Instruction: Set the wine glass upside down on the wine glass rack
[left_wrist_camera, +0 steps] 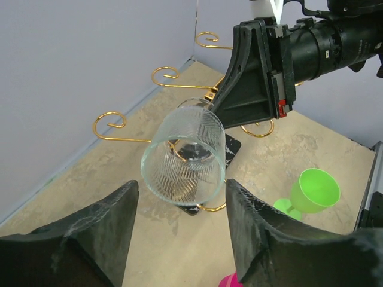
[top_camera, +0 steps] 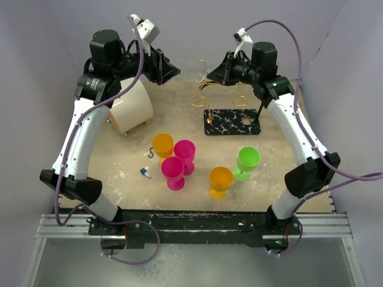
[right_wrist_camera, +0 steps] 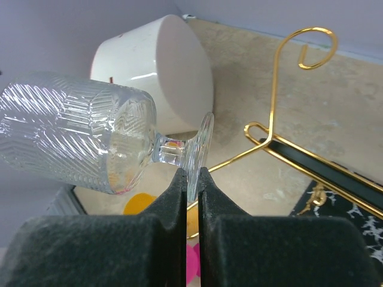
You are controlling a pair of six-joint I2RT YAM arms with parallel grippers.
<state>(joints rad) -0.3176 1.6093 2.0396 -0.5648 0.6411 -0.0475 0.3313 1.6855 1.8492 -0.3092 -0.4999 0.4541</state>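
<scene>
In the top view the wine glass rack [top_camera: 232,121] stands at 1 o'clock on the table [top_camera: 119,179]. Its black marbled base lies flat and the gold wire arms rise at the far side. The right gripper [top_camera: 214,75] hangs above these arms, at 11 o'clock from the base. The left gripper [top_camera: 170,72] faces it from the 9 o'clock side, apart from it. The wine glass [left_wrist_camera: 185,155] is clear and I can hardly see it from here; it seems to be between the two grippers. A white cylinder [top_camera: 133,106] lies on its side at 10 o'clock. In the middle of the table stand two orange goblets [top_camera: 162,144], two magenta goblets [top_camera: 184,152] and one green goblet [top_camera: 247,160].

In the left wrist view the left jaws are spread wide with nothing between them. Beyond them the wine glass is in the air, tilted. Its mouth points to 7 o'clock, toward the camera, and its foot points to 1 o'clock, where the right gripper holds it. The gold arms of the rack are behind it; whether it touches them I cannot tell. The green goblet is at 4 o'clock.

In the right wrist view the right jaws are pressed together on the thin edge of the glass foot. The glass lies almost level, with the bowl toward 9 o'clock. The white cylinder is behind it at 12 o'clock, and a gold arm with a curled end runs at 2 o'clock.
</scene>
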